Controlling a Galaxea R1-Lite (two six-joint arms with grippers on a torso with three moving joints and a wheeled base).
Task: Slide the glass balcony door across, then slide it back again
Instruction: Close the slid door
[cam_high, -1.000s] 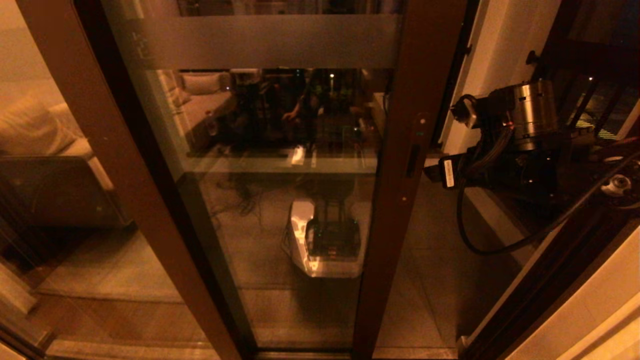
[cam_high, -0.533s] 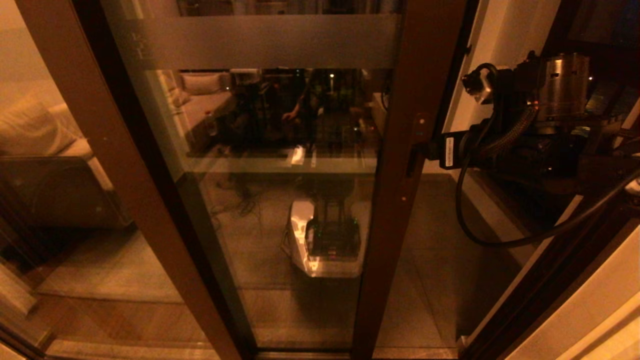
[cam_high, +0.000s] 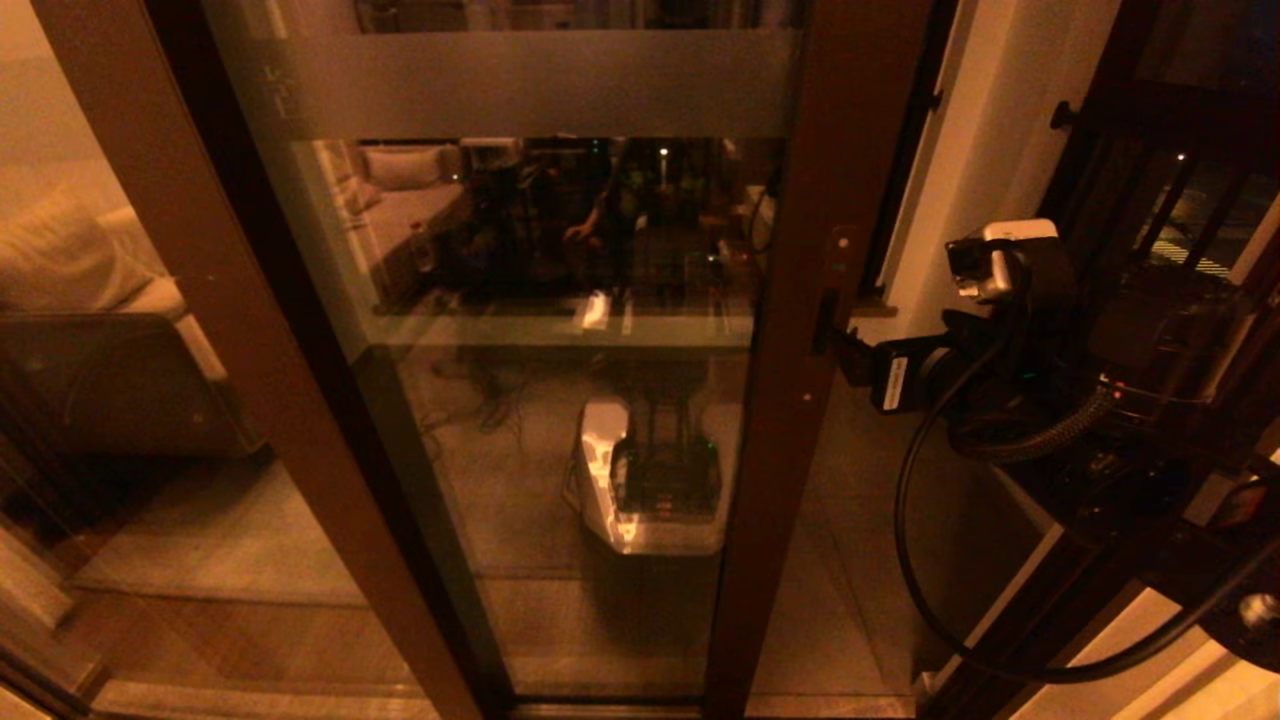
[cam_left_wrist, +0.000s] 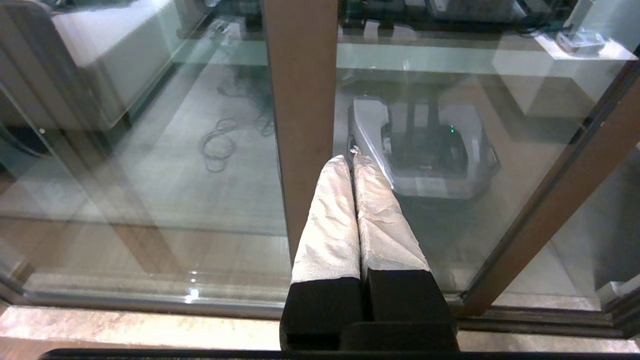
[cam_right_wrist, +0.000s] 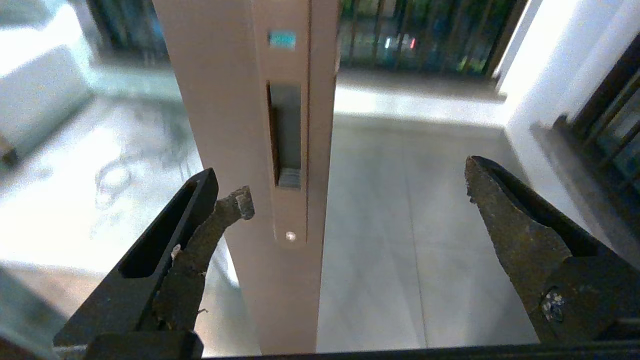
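Frosted band characters too faint to read; top and bottom of the glass balcony door (cam_high: 560, 330) are cut off. One door, filling the middle, its recessed handle (cam_high: 826, 320) on the right stile. Right gripper (cam_high: 840, 350) reaches level at the handle, jaws apart, straddling the stile. Left gripper (cam_left_wrist: 352, 165) parked low, jaws together.

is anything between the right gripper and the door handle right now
Nothing visible does. The right gripper is open and faces the door stile directly, one finger on either side of it. The recessed handle shows uncovered between the fingers. In the head view the gripper sits right at the stile by the handle.
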